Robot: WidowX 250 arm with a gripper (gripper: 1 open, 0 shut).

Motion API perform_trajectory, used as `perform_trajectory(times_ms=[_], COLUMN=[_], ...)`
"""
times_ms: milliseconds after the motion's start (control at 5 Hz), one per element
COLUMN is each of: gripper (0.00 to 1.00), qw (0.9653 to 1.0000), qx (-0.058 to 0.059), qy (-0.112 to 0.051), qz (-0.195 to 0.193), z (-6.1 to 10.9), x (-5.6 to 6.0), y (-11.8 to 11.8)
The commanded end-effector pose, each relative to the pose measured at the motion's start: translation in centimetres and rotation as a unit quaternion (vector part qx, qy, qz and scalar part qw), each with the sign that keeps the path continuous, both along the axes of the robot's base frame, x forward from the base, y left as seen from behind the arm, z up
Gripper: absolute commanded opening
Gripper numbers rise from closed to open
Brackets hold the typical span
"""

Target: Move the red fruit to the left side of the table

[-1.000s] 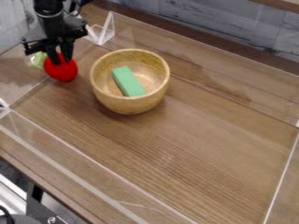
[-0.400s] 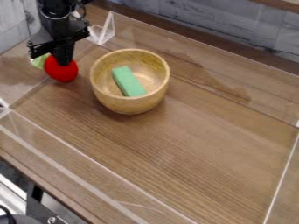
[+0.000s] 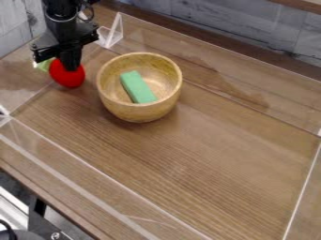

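Observation:
The red fruit (image 3: 67, 77) rests on the table (image 3: 189, 159) in the far left corner, a bit of green leaf showing at its left. My gripper (image 3: 63, 60) comes down on it from above, steeply tilted. Its black fingers are shut on the top of the fruit and hide its upper part. The fruit still touches the tabletop.
A wooden bowl (image 3: 172, 77) stands just right of the fruit with a green block (image 3: 137, 88) lying in it. Low clear acrylic walls (image 3: 298, 202) border the table. A clear bracket (image 3: 111, 34) sits on the far wall behind the gripper.
The fingers have drawn together on the fruit's top. The hand and the fruit have shifted slightly to the right.

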State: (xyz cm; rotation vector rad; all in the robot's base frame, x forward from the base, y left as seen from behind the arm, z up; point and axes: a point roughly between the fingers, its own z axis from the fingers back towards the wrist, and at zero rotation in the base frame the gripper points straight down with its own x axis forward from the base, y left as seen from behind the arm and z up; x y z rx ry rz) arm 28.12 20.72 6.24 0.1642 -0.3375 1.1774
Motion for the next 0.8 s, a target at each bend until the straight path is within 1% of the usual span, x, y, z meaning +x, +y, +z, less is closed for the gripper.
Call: perform_trajectory(times_ms=[0, 200, 400, 600], gripper=[0.0, 0.0, 1.0, 1.0], qw=[0.9999, 0.9998, 0.9998, 0.9998], qx=[0.004, 0.0, -0.003, -0.007], qy=[-0.011, -0.01, -0.008, -0.006], qz=[-0.009, -0.018, -0.018, -0.016], z=[0.3, -0.2, -0.8, -1.4], x=[0.3, 0.3, -0.3, -0.8], y=[0.0, -0.1, 0.2, 0.5])
